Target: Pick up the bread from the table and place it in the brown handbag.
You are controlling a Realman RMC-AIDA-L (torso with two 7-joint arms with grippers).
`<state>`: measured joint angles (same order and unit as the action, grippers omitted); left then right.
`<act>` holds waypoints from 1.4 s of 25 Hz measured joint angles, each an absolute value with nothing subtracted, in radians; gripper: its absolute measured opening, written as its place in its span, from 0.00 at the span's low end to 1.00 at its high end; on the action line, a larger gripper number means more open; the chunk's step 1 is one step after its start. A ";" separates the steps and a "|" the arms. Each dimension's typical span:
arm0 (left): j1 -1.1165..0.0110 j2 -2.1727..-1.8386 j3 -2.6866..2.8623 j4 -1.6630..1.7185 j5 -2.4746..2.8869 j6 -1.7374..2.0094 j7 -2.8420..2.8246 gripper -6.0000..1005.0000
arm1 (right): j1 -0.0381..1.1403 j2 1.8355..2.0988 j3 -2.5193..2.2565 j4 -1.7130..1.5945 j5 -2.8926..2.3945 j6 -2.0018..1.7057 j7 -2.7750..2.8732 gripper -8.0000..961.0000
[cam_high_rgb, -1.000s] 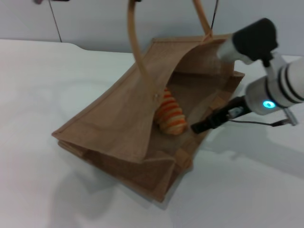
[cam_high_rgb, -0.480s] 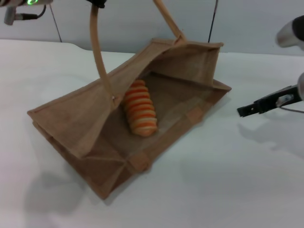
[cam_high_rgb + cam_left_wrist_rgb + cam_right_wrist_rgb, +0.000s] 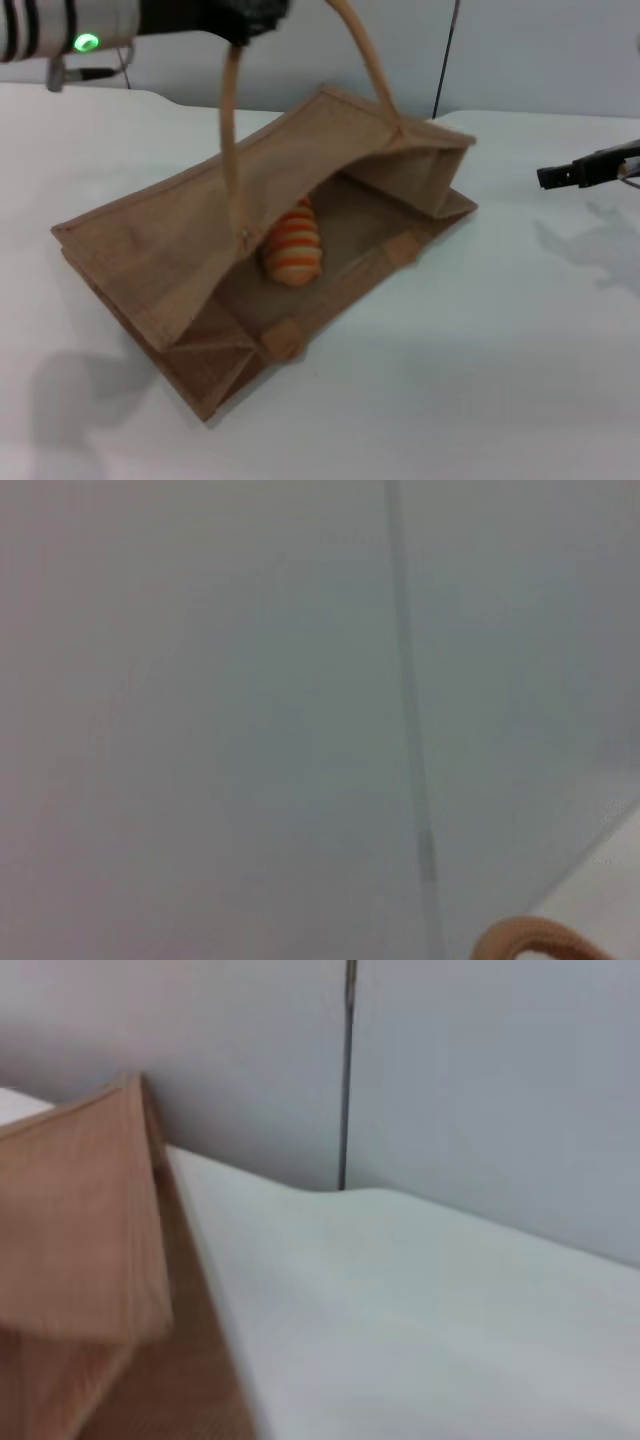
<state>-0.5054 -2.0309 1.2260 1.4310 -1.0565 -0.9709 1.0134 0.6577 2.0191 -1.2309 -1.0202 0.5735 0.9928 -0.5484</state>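
The brown handbag (image 3: 150, 250) lies on its side on the white table (image 3: 480, 360), its mouth gaping toward the right. The bread (image 3: 293, 250), tan with orange ridges, lies inside on the lower wall, partly hidden by the upper wall. My left gripper (image 3: 235, 25) is above the bag at the top edge of the head view, shut on one arched handle (image 3: 230, 140) and holding the upper wall up. The handle's tip shows in the left wrist view (image 3: 535, 940). My right gripper (image 3: 565, 173) hovers over the table well to the right of the bag, holding nothing.
A grey wall with a vertical seam (image 3: 445, 60) stands behind the table. The right wrist view shows a corner of the bag (image 3: 80, 1240) and bare tabletop (image 3: 420, 1310) up to the wall.
My right gripper drew out of the bag's mouth and moved right and up, away from the bag. The left arm came into view and the bag shifted left and sagged flatter. The bread stays inside.
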 joint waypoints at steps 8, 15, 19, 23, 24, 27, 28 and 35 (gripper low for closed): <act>-0.593 -2.028 1.216 1.229 -1.298 -1.146 1.257 0.54 | 0.668 2.019 -1.230 -1.002 0.575 0.963 -0.555 0.92; -0.588 -2.031 1.211 1.162 -1.406 -1.189 1.399 0.65 | 0.669 2.020 -1.241 -0.982 0.582 0.921 -0.557 0.92; -0.555 -2.032 1.210 1.151 -1.468 -1.164 1.476 0.64 | 0.660 2.022 -1.254 -0.957 0.585 0.856 -0.559 0.92; -0.486 -2.033 1.210 1.151 -1.521 -1.049 1.517 0.64 | 0.626 2.026 -1.333 -0.958 0.649 0.734 -0.560 0.92; -0.473 -2.034 1.210 1.151 -1.530 -1.015 1.528 0.64 | 0.611 2.027 -1.359 -0.964 0.674 0.696 -0.561 0.92; -0.432 -2.040 1.220 1.145 -1.568 -0.898 1.580 0.63 | 0.568 2.027 -1.429 -0.983 0.726 0.570 -0.569 0.92; -0.416 -2.042 1.226 1.136 -1.600 -0.854 1.610 0.63 | 0.551 2.026 -1.460 -0.990 0.738 0.511 -0.572 0.92; -0.356 -2.043 1.235 0.994 -1.971 -0.751 1.923 0.63 | 0.435 2.026 -1.690 -1.035 0.765 0.098 -0.570 0.92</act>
